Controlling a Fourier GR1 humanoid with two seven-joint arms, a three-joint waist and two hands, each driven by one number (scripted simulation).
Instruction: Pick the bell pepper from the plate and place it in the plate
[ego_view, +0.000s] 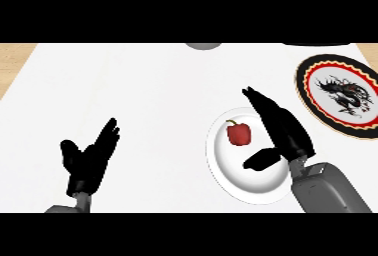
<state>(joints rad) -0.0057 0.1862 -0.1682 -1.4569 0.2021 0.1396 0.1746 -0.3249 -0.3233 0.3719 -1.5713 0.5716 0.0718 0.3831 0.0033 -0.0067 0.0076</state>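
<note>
My right hand (289, 134) hangs released, fingers straight, over the white plate (251, 187). My left hand (88, 161) rests open, lower left. The dragon plate (304, 90) sits further right. The pepper (238, 134) lies on the white plate, just beside my fingers. I judge this the approach. Next I close round it, then lift.

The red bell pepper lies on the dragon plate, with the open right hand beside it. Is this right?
No. In the head view the bell pepper lies on the plain white plate, not the dragon plate; the open right hand is beside it.
</note>
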